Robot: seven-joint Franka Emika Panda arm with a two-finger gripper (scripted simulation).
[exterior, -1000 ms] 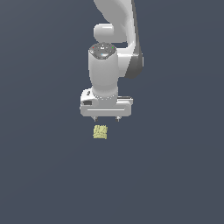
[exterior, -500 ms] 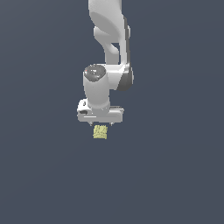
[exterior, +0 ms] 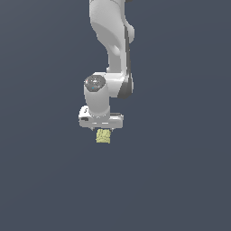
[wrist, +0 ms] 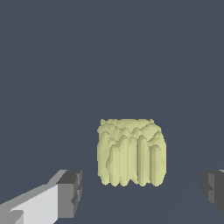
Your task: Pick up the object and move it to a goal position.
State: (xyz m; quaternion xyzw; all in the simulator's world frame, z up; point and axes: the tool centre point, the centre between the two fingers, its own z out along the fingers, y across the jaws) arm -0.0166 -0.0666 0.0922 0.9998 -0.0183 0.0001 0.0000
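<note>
The object (exterior: 103, 136) is a small pale yellow-green block with a bumpy, ridged surface, resting on the dark grey floor. My white gripper (exterior: 101, 128) hangs directly over it, the hand's lower edge almost at the block's top. In the wrist view the object (wrist: 131, 153) stands between the two dark fingertips (wrist: 71, 192), which are spread far wider than the block and touch nothing. The gripper (wrist: 142, 192) is open. In the exterior view the fingertips show just below the hand.
The white arm (exterior: 112, 40) rises straight up behind the hand. Plain dark grey floor (exterior: 180, 180) surrounds the block on all sides, with no other objects or edges showing.
The hand has come down and shifted slightly to the exterior view's left, closing the gap above the block. The block has stayed where it was.
</note>
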